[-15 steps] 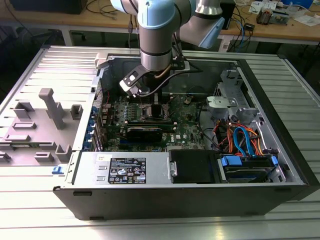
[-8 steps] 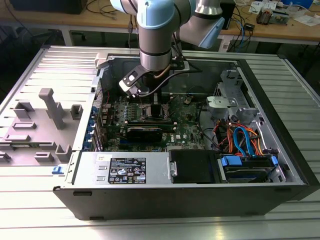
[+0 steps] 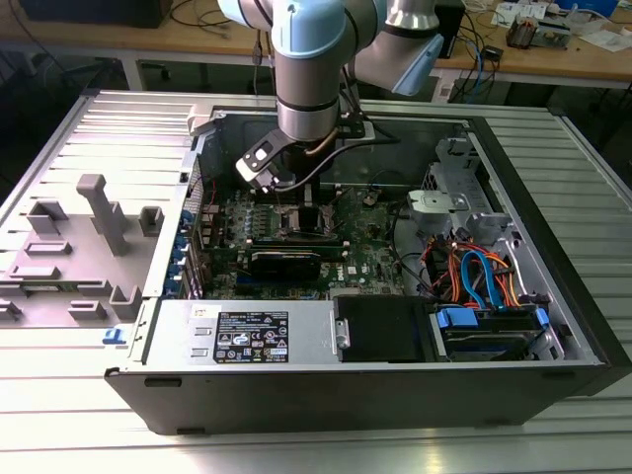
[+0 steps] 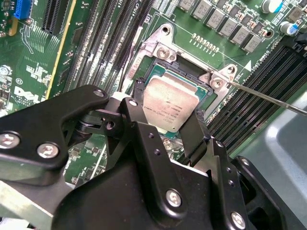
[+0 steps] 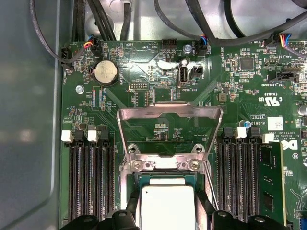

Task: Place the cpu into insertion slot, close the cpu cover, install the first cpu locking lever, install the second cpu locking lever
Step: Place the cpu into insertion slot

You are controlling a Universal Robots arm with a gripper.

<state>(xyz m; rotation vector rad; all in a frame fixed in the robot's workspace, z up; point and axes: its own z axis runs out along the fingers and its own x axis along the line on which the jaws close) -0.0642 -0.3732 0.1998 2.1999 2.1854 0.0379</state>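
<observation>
The arm's black two-fingered gripper (image 4: 168, 104) reaches down into the open grey-and-black computer case (image 3: 296, 395), which lies on its side in the middle of the ribbed metal surface (image 3: 553, 434). The jaws are drawn narrow onto two opposite edges of the cpu (image 4: 168, 98), a small flat square chip with a silvery-grey metal top. Gripping it by the edges seems meant to keep it level and square.

The chip is right over the insertion slot (image 4: 184, 71), a square dark socket with a thin silvery rim. The slot is near the middle of the green circuit board (image 5: 144, 62), between two banks of long black memory slots (image 5: 88, 182). Whether the chip is fully bedded or just above the contacts I cannot tell, because the fingers and the chip itself hide the socket floor.

The cpu cover (image 5: 170, 113), a thin silvery metal frame with a cut-out centre, is swung open away from the socket, so the way in is clear. A thin metal locking lever (image 4: 268, 98) juts out unlatched beside one socket corner. In the first wrist view the near half of the chip is cut off, and in the exterior view the arm's wrist hides much of the socket.
</observation>
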